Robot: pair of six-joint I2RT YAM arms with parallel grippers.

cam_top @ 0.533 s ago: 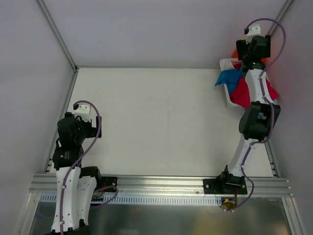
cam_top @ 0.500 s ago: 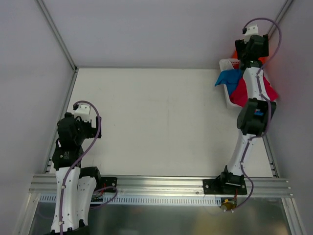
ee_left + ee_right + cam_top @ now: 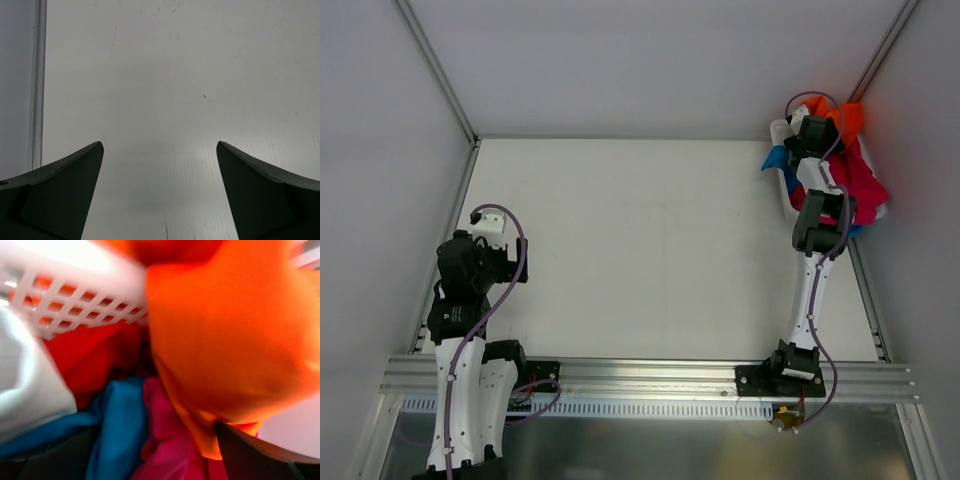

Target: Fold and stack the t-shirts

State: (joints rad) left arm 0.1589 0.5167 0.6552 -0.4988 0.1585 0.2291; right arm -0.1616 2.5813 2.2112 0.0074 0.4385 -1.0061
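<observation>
No shirts (image 3: 865, 183) are folded yet; all sit in the basket (image 3: 75, 285). The right end effector (image 3: 150, 452) is wide open among them, maybe touching one. The left end effector (image 3: 160, 150) is open and empty.

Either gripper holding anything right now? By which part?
Nothing held. Left gripper is open over the table. Right gripper is open inside the basket, the orange t-shirt just ahead of it, not clamped.

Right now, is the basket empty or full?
Full: the basket is heaped with a crumpled orange t-shirt, red t-shirt, blue t-shirt and magenta t-shirt.
</observation>
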